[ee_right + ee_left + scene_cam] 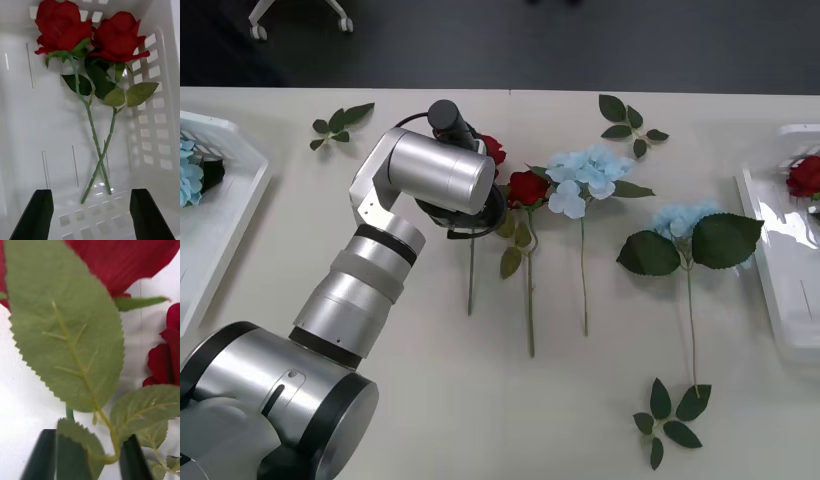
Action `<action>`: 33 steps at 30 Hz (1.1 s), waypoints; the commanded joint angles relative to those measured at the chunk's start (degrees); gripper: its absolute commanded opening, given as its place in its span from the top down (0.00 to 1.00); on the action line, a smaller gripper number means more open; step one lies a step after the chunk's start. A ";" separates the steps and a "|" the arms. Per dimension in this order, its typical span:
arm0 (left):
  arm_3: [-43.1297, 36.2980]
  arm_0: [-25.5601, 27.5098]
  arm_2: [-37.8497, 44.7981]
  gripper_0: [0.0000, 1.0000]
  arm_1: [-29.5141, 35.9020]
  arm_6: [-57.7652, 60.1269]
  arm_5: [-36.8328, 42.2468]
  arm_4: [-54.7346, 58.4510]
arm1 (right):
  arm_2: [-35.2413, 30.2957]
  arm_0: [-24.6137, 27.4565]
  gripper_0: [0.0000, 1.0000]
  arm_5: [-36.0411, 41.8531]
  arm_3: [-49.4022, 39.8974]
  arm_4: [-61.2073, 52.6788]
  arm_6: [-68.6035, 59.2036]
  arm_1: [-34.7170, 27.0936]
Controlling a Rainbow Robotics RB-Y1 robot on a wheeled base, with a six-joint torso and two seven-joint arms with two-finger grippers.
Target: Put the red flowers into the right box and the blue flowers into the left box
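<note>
Two red flowers lie mid-table: one rose [527, 187] in full sight, another [493, 149] half covered by my left arm [430, 172]. In the left wrist view my left gripper [88, 444] is open low over a rose [123, 258], with its green leaves [71, 333] and thin stem between the black fingers. Two blue flowers [585, 170] [683, 216] lie to the right. My right gripper [90, 213] hangs open over the right box [153, 123], where two roses [63, 26] [118, 35] lie crossed. The left box [225, 200] holds a blue flower [188, 172].
Flowerless leaf sprigs lie at the back left [340, 122], back centre [630, 122] and front right [670, 420]. The right box [780, 260] shows a rose [805, 175] at the table's right edge. Bare table stretches along the front centre.
</note>
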 commanded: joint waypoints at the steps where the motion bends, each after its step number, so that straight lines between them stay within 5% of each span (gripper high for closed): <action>1: -1.90 -1.76 -1.24 1.00 -0.45 1.27 -0.94 0.26 | -0.70 -2.96 0.40 4.59 -6.50 -2.25 -2.18 -1.87; 11: -6.04 -0.88 -1.24 1.00 0.64 1.44 -1.02 1.84 | 3.87 -11.05 0.40 15.93 -16.96 -6.03 -2.36 3.93; 19: -27.31 9.57 -1.06 1.00 4.94 1.09 -0.94 5.71 | 9.93 -17.29 0.40 20.32 -23.03 -8.41 -2.97 7.36; 33: -51.39 21.53 8.26 1.00 9.42 -14.82 -0.94 30.41 | 14.33 -15.44 0.40 17.16 -32.61 -10.25 -0.78 10.70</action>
